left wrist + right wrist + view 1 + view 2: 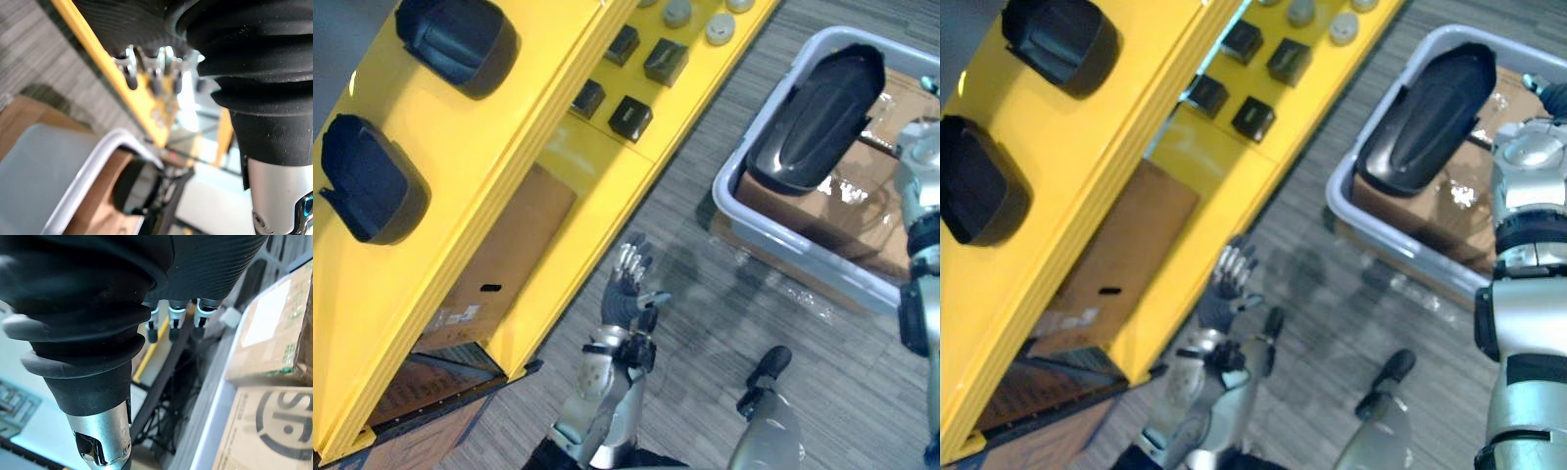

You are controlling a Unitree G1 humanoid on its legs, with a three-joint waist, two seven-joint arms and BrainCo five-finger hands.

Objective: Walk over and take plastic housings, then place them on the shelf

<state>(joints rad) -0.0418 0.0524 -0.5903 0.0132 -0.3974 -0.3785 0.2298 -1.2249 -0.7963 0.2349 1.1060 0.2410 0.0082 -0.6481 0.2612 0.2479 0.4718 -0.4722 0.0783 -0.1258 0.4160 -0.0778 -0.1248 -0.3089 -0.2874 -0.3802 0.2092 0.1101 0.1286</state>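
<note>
A long black plastic housing (pixel 818 113) lies on a cardboard box (pixel 842 211) inside a grey bin (pixel 783 235) that stands on another cardboard box at the right. Two more black housings (pixel 460 39) (pixel 367 181) sit on the top level of the yellow shelf (pixel 480 166) at the left. My left hand (pixel 628 284) hangs over the floor between shelf and bin, fingers straight, holding nothing. My right hand (pixel 170 316) reaches over the bin's far right side beside the long housing; its fingers look straight and hold nothing.
Small black boxes (pixel 629 117) and grey round parts (pixel 720 27) lie on the shelf's lower level. A brown carton (pixel 499 255) is stored under the shelf. Grey carpet (pixel 724 313) lies open between shelf and bin.
</note>
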